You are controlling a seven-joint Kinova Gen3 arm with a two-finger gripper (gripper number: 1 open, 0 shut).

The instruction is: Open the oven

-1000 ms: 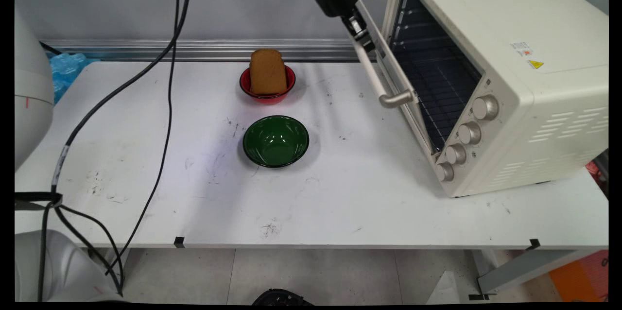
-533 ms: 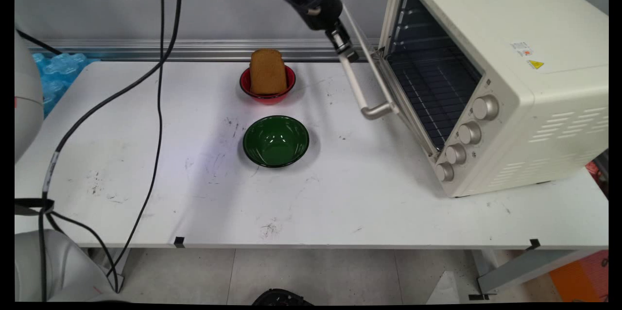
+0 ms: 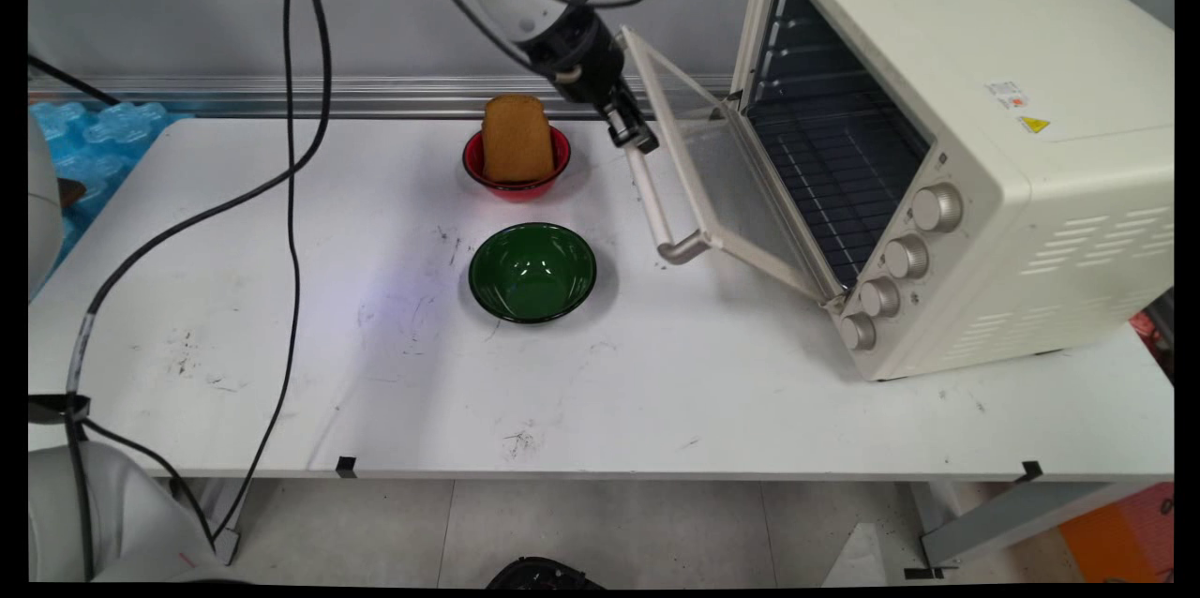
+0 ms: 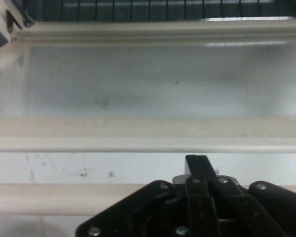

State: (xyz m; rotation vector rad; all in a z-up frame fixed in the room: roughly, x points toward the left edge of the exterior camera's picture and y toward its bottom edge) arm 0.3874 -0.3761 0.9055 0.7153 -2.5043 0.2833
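The white table (image 3: 600,373) carries a cream toaster oven (image 3: 947,148) on its right side. The oven door (image 3: 727,186) hangs half open, hinged at its lower edge, and it leans out toward the middle of the table. Behind the door the wire rack (image 3: 844,167) inside the oven is visible.

Along the free edge of the door runs the door handle (image 3: 652,195), a pale bar. Its long axis goes from the back of the table toward the near side, and in the hand view it lies across the picture from left to right. The gripper (image 3: 637,137) comes down from the upper left and meets the handle at its far end, so the bar lies directly at the jaws and stretches away from them toward the camera. In the hand view the jaws appear drawn together around the bar, with one fingertip (image 4: 197,165) showing just above it; I judge that they are clamped on the handle.

Left of the door stands a green bowl (image 3: 532,272), empty, near the handle's lower end but not touching it. Behind it is a red bowl (image 3: 517,169) with a slice of toast (image 3: 516,137) standing in it, just beside the gripper.
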